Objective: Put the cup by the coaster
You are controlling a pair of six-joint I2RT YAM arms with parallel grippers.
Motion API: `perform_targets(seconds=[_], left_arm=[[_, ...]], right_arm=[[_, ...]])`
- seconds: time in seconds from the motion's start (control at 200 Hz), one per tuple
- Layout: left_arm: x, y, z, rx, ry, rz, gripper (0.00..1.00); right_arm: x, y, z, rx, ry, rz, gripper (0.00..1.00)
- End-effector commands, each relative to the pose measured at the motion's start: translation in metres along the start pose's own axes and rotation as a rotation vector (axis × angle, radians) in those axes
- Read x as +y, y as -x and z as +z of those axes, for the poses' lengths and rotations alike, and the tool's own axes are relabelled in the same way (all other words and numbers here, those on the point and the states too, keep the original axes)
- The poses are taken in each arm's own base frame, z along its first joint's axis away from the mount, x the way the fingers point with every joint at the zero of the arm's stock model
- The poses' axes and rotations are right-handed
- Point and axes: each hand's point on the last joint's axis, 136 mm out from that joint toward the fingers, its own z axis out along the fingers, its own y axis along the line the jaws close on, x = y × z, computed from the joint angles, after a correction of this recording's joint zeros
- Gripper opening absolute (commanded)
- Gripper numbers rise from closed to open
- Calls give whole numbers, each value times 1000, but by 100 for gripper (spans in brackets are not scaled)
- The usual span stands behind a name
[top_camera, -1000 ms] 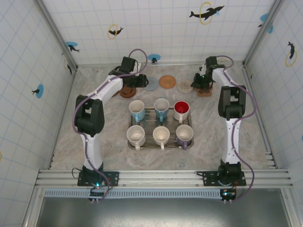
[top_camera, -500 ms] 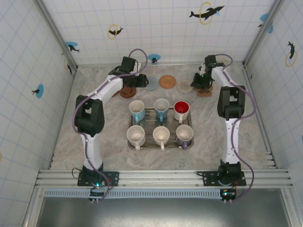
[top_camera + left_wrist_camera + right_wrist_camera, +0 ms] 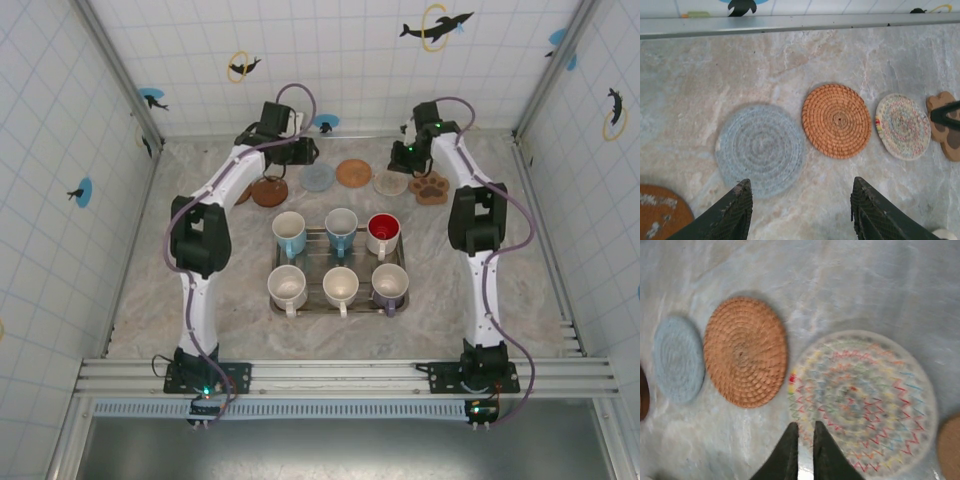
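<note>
Several cups stand in a metal tray (image 3: 303,306) mid-table, among them a red one (image 3: 383,232) and a blue one (image 3: 341,228). A row of coasters lies behind: brown (image 3: 268,192), grey-blue (image 3: 319,178), orange woven (image 3: 352,172), multicolour (image 3: 391,183) and paw-shaped (image 3: 429,188). My left gripper (image 3: 802,192) hovers open and empty over the back left edge of the grey-blue coaster (image 3: 760,149). My right gripper (image 3: 805,429) is shut on nothing, its tips over the near edge of the multicolour coaster (image 3: 862,400). Both grippers (image 3: 300,152) (image 3: 403,158) sit near the back wall.
The back wall's metal rail (image 3: 800,22) runs just beyond the coasters. Tiled side walls close in the table. Open marble surface (image 3: 200,290) lies left and right of the tray.
Both arms have drawn back toward the rear wall. The right gripper left the paw coaster, now fully visible, and its jaws closed. The left gripper moved off the brown coaster.
</note>
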Motion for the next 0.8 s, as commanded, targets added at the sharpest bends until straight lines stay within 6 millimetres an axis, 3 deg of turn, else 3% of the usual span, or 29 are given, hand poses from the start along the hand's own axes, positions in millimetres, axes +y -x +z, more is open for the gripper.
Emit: perform_targets(seconds=[0.0, 0.165, 0.185, 0.315, 0.566, 0.796], left_arm=[[-2, -4, 14, 30, -17, 13, 51], [1, -2, 28, 22, -21, 16, 49], [8, -14, 44, 52, -16, 8, 48], [13, -18, 60, 55, -18, 1, 45], [21, -27, 83, 63, -22, -13, 40], [27, -37, 96, 76, -20, -24, 40]], right_arm=[[38, 19, -9, -69, 73, -50, 8], [62, 20, 18, -72, 146, -47, 8], [64, 20, 22, -72, 153, -44, 8], [75, 21, 40, -83, 195, -24, 8], [76, 19, 71, -84, 219, 14, 8], [73, 19, 86, -94, 226, 38, 8]])
